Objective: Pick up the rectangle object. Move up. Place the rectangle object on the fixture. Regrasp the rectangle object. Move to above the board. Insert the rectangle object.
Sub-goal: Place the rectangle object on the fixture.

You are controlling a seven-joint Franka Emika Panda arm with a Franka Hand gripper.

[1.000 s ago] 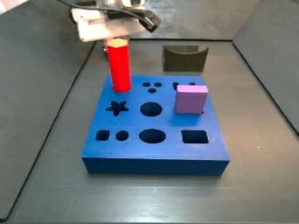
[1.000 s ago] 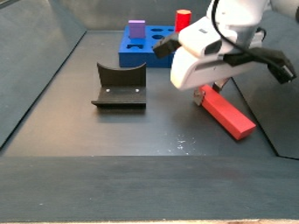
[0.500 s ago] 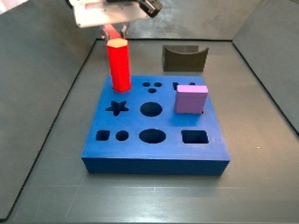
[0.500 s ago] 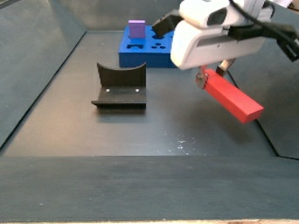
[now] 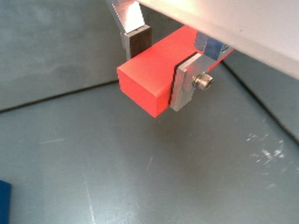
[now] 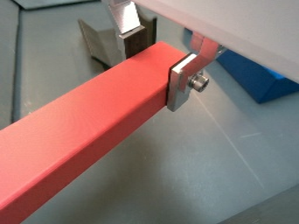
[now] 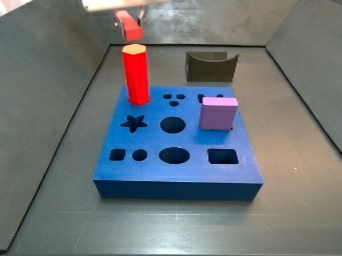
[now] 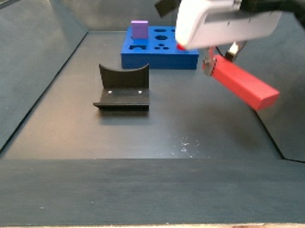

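Observation:
The rectangle object (image 8: 245, 86) is a long salmon-red block hanging level above the floor, well clear of it. My gripper (image 8: 224, 53) is shut near one end of it. In both wrist views the silver fingers (image 5: 191, 80) press on its two sides, and the block (image 6: 87, 131) runs out long from the gripper (image 6: 158, 57). The dark fixture (image 8: 121, 89) stands on the floor to the side, also behind the fingers in a wrist view (image 6: 117, 39). The blue board (image 7: 147, 170) lies in the middle, and only the gripper's lower edge (image 7: 123, 12) and the block's end (image 7: 127, 24) show above it.
A bright red hexagonal pillar (image 7: 135, 75) stands in the board's far corner, and a lilac cube (image 7: 219, 113) sits in another hole. Grey walls enclose the floor (image 8: 179, 134). The fixture (image 7: 210, 67) sits behind the board.
My gripper has risen with the rectangle object shut in it. The block has left the floor and now hangs higher. Board, pillar, cube and fixture have not moved.

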